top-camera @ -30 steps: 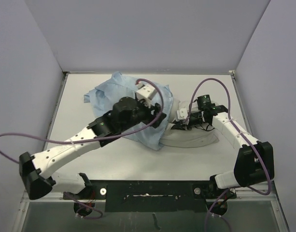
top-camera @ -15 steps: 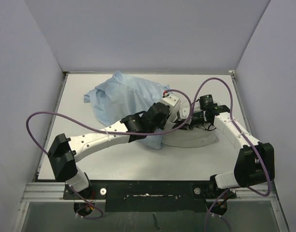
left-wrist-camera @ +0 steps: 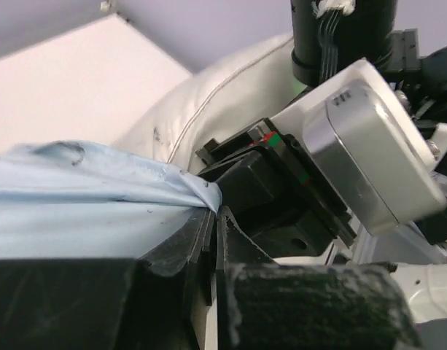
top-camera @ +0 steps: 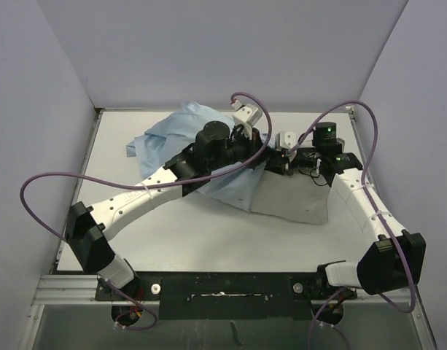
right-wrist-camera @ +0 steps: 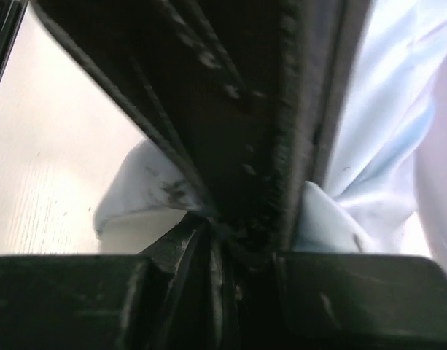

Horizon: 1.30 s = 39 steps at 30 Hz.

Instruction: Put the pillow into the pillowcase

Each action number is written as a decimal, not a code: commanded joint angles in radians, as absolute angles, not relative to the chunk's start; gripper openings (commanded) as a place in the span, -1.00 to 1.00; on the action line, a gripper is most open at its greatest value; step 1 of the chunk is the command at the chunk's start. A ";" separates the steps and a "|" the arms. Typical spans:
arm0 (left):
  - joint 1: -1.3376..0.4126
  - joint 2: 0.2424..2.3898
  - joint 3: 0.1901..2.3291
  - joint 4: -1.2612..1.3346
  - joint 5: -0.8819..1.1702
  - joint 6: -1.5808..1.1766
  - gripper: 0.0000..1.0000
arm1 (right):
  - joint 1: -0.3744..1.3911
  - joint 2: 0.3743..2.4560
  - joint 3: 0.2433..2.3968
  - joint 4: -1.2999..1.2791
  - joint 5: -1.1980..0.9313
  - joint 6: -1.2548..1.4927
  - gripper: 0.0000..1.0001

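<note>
The light-blue pillowcase (top-camera: 172,138) lies crumpled at the back left of the table, and its right part drapes over the left end of the off-white pillow (top-camera: 296,200). My left gripper (top-camera: 267,148) reaches across the pillowcase and is shut on a fold of its fabric (left-wrist-camera: 135,211); in the left wrist view the tips (left-wrist-camera: 214,208) pinch the blue cloth, with the pillow (left-wrist-camera: 208,95) behind. My right gripper (top-camera: 280,162) sits right beside it at the pillow's raised upper edge. It is shut (right-wrist-camera: 216,222) on pale fabric (right-wrist-camera: 135,193), which looks like the pillow's corner. Blue pillowcase (right-wrist-camera: 383,131) shows on the right.
The two grippers sit almost against each other, and the right wrist's body (left-wrist-camera: 369,160) fills the right part of the left wrist view. Purple cables (top-camera: 55,182) loop over the table's left side and above the grippers. Grey walls (top-camera: 48,109) enclose the white table (top-camera: 208,240) on three sides.
The left arm swung from over the pillowcase toward the right gripper and shut on the blue cloth. The right gripper rose and moved back, and the pillow came up with it.
</note>
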<state>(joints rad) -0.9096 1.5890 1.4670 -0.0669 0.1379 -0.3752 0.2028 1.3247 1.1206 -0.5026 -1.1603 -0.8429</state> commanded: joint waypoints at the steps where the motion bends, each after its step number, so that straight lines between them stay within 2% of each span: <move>1: -0.922 1.535 1.435 0.192 0.365 -0.483 -1.00 | 0.221 1.308 1.138 -0.326 -1.255 -0.706 -1.00; 2: -0.909 1.524 1.340 0.235 0.361 -0.492 -1.00 | 0.225 1.306 1.082 -0.356 -1.228 -0.796 -0.95; 4: -0.880 1.508 1.164 0.338 0.347 -0.514 -1.00 | 0.217 1.297 0.968 -0.455 -1.167 -1.021 -0.67; 6: -0.861 1.508 1.011 0.437 0.336 -0.534 -1.00 | 0.213 1.294 0.957 -0.694 -1.100 -1.293 -0.43; 9: -0.854 1.525 0.850 0.547 0.324 -0.569 -1.00 | 0.144 1.285 1.028 -0.999 -1.133 -1.456 -0.16; 12: -0.856 1.533 0.789 0.592 0.324 -0.593 -1.00 | 0.007 1.271 1.138 -1.404 -1.276 -1.737 0.25; 14: -0.857 1.522 0.751 0.601 0.319 -0.596 -1.00 | -0.055 1.276 1.246 -1.633 -1.312 -1.857 0.45; 17: -0.859 1.495 0.735 0.609 0.306 -0.593 -1.00 | -0.089 1.284 1.391 -1.619 -1.262 -1.608 0.70; 19: -0.859 1.481 0.730 0.603 0.304 -0.588 -1.00 | -0.100 1.285 1.418 -1.474 -1.167 -1.385 0.98; 22: -0.861 1.461 0.717 0.601 0.305 -0.584 -1.00 | -0.099 1.298 1.337 -1.168 -0.936 -1.039 0.96; 25: -0.861 1.441 0.711 0.606 0.304 -0.582 -1.00 | -0.041 1.380 1.278 -1.126 -0.816 -1.017 0.95; 26: -0.860 1.433 0.720 0.603 0.306 -0.578 -1.00 | -0.001 1.409 1.261 -1.134 -0.793 -1.010 0.80; 27: -0.860 1.425 0.737 0.594 0.307 -0.569 -1.00 | 0.044 1.436 1.244 -1.132 -0.772 -0.994 0.62; 28: -0.858 1.418 0.762 0.573 0.308 -0.553 -1.00 | 0.091 1.450 1.231 -1.121 -0.765 -0.967 0.34; 29: -0.857 1.414 0.808 0.546 0.309 -0.535 -1.00 | 0.127 1.455 1.230 -1.102 -0.778 -0.936 -0.15; 30: -0.853 1.415 0.865 0.511 0.312 -0.512 -1.00 | 0.154 1.449 1.246 -1.086 -0.810 -0.905 -0.54; 31: -0.849 1.422 0.933 0.469 0.320 -0.485 -1.00 | 0.171 1.443 1.287 -1.072 -0.855 -0.874 -0.82; 32: -0.847 1.436 1.014 0.428 0.334 -0.460 -1.00 | 0.181 1.439 1.347 -1.057 -0.890 -0.839 -0.96; 36: -0.844 1.532 1.362 0.294 0.405 -0.396 -1.00 | 0.177 1.428 1.636 -0.870 -1.004 -0.610 -1.00; 39: -0.848 1.590 1.495 0.280 0.442 -0.406 -1.00 | 0.152 1.368 1.620 -0.563 -1.070 -0.359 -1.00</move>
